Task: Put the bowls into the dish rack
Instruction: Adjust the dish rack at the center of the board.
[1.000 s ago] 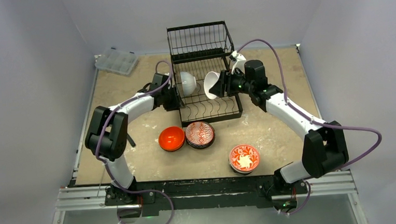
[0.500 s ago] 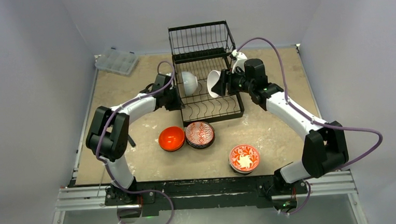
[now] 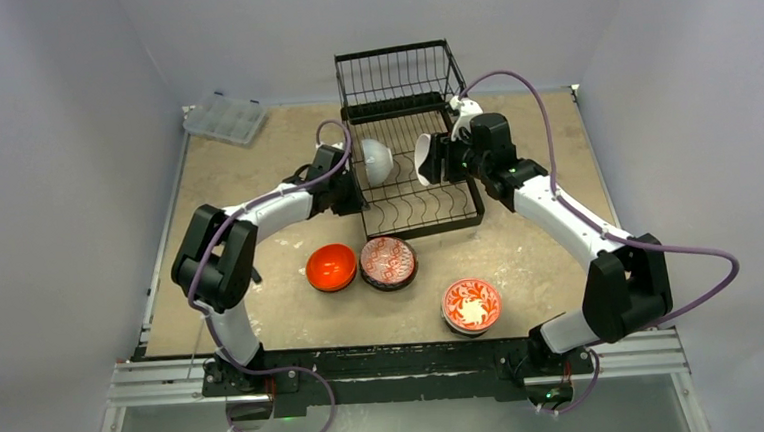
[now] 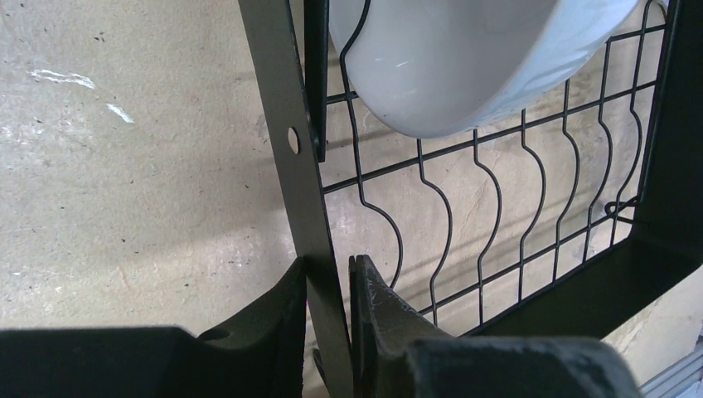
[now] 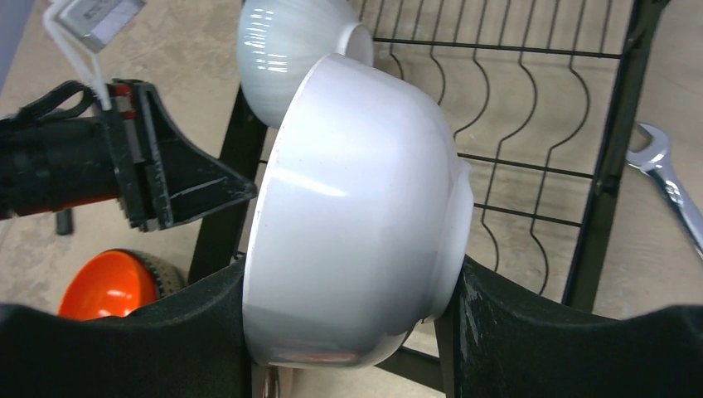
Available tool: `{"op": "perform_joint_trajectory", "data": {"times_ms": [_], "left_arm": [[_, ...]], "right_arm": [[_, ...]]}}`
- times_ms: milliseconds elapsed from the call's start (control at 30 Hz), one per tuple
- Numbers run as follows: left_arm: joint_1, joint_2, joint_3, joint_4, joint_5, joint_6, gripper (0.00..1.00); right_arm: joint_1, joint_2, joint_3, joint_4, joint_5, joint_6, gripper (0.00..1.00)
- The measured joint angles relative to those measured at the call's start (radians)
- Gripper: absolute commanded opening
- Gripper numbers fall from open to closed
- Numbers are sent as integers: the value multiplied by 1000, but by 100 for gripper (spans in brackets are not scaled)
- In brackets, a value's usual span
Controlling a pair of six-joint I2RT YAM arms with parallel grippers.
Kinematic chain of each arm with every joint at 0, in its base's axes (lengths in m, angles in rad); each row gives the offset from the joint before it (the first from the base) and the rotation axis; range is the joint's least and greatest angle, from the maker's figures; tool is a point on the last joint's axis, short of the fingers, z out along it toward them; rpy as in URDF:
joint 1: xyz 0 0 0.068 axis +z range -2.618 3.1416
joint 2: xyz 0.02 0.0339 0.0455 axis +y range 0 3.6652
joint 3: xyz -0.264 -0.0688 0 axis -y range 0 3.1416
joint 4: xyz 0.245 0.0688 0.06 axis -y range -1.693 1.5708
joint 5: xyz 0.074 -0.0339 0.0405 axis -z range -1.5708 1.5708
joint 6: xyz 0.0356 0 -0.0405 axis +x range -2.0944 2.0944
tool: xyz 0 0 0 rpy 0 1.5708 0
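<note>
The black wire dish rack (image 3: 402, 77) stands at the back middle of the table. One white bowl (image 3: 376, 159) leans on edge in its slotted base, seen also in the left wrist view (image 4: 464, 66). My left gripper (image 3: 354, 184) is shut on the rack's flat left side rail (image 4: 300, 141). My right gripper (image 3: 435, 160) is shut on a second white bowl (image 5: 356, 207), held on edge above the slotted base. An orange bowl (image 3: 331, 266), a red-patterned bowl (image 3: 388, 262) and a red floral bowl (image 3: 472, 304) sit on the table in front.
A clear plastic compartment box (image 3: 224, 117) lies at the back left corner. A silver wrench (image 5: 673, 186) lies on the table just right of the rack. Grey walls close in both sides and the back.
My left gripper has closed on the rack's left rail, and the rack has slid to the right with it. My right gripper and its white bowl have shifted slightly right too.
</note>
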Motion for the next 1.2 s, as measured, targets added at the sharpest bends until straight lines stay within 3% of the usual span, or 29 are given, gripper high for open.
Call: {"op": "perform_joint_trajectory", "data": {"times_ms": [867, 1033, 1100, 1200], "left_arm": [[-74, -71, -101, 53, -36, -64, 0], [-82, -77, -107, 48, -38, -63, 17], [-82, -78, -105, 44, -41, -60, 37], [-86, -86, -101, 15, -14, -48, 50]], "right_arm": [[0, 29, 2, -22, 70, -49, 0], [0, 29, 2, -22, 70, -50, 0], [0, 29, 2, -22, 70, -50, 0], [0, 30, 2, -22, 70, -53, 0]]}}
